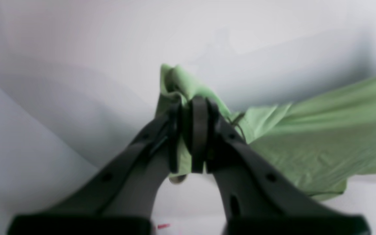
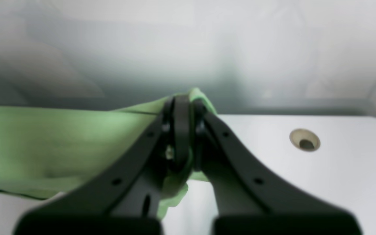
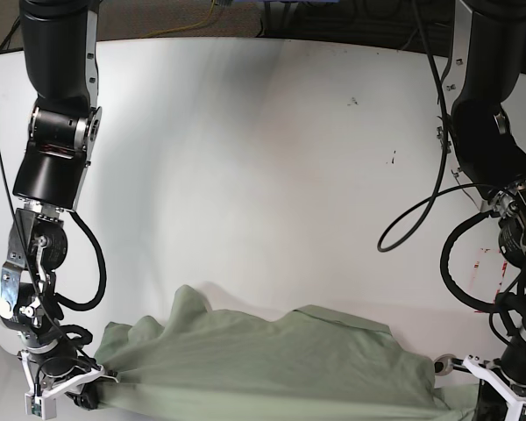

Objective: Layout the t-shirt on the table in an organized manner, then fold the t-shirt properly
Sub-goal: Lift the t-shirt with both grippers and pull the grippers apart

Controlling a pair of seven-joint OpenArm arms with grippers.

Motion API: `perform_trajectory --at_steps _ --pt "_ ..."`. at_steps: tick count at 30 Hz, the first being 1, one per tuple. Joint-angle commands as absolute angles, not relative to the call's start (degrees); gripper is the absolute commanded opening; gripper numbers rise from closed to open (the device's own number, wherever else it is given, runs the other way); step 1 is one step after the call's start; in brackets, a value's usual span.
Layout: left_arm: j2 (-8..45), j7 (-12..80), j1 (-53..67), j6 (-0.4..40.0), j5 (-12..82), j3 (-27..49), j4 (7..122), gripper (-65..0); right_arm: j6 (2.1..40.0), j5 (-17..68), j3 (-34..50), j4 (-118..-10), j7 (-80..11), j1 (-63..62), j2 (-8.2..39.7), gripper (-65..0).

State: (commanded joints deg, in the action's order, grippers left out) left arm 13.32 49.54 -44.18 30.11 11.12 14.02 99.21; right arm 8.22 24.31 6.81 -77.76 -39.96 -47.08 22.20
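Observation:
The pale green t-shirt (image 3: 272,364) is stretched in a wrinkled band along the near edge of the white table (image 3: 263,175), held between both grippers. My left gripper (image 1: 189,104) is shut on a bunched corner of the t-shirt (image 1: 321,137), and the cloth trails off to its right. In the base view this left gripper (image 3: 444,370) is at the lower right. My right gripper (image 2: 181,104) is shut on the opposite end of the t-shirt (image 2: 44,137), which runs off to its left. That right gripper (image 3: 96,379) sits at the lower left of the base view.
A round grey grommet (image 2: 304,140) lies in the table (image 2: 338,182) to the right of my right gripper. Red tape marks (image 3: 486,254) and a looping black cable (image 3: 412,219) are beside the arm on the right of the base view. A red mark (image 1: 163,226) shows under my left gripper.

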Motion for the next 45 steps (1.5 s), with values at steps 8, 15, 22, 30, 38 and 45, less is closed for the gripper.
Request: perform_trajectory --at_steps 8,15,22,30,38,45 --pt "13.3 49.6 -42.0 30.1 13.7 15.4 99.6 -62.1 8.3 24.3 6.9 -77.8 -42.2 -47.4 22.7 -65.0" --pt "13.3 49.6 -39.3 30.1 13.8 15.6 102.3 -62.1 8.4 24.3 6.8 -77.8 -42.2 -47.5 22.7 -65.0" --pt "13.3 49.6 -35.8 30.0 13.9 15.8 103.3 -62.1 8.4 24.1 6.5 -77.8 -42.2 -47.5 22.5 -65.0" --pt "13.3 49.6 -32.7 30.0 13.9 18.8 103.1 -62.1 8.4 23.9 6.5 -77.5 -42.2 -47.3 21.8 -65.0" --pt "13.3 49.6 -31.5 30.0 13.9 18.9 103.3 -62.1 8.4 23.9 6.8 -77.7 -42.2 -46.6 21.2 -65.0" --pt "13.1 49.6 -30.5 30.1 14.0 18.6 103.3 -62.1 8.1 24.1 7.1 -82.7 -42.2 -42.4 21.1 -65.0"
